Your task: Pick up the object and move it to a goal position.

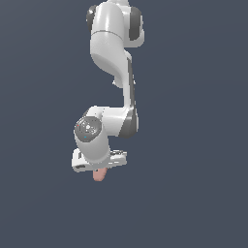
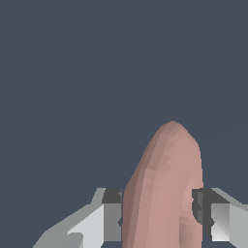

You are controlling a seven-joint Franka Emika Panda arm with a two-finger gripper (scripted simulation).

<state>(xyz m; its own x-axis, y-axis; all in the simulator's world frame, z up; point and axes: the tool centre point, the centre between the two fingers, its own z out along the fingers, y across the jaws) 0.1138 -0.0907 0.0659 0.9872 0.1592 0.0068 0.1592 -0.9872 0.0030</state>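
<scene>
Gripper [image 2: 160, 213] clamped on object [image 2: 167, 184], fingertips flanking

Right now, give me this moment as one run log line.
phase: transport | end effector: shut on pink object | object: between both fingers, protruding below hand | goal: not visible

A salmon-pink object [image 2: 167, 189] sits between the white gripper's [image 2: 160, 213] dark-grey pads [image 2: 112, 215], against a plain slate-blue backdrop [image 1: 193, 121].

Arm [image 1: 112, 53] shell: glossy white plastic-looking, w/ dark grey joint trim. Object [image 2: 164, 193]: smooth matt salmon-pink, faintly faceted. Fingers [image 2: 112, 215]: matt grey w/ dark pads.
</scene>
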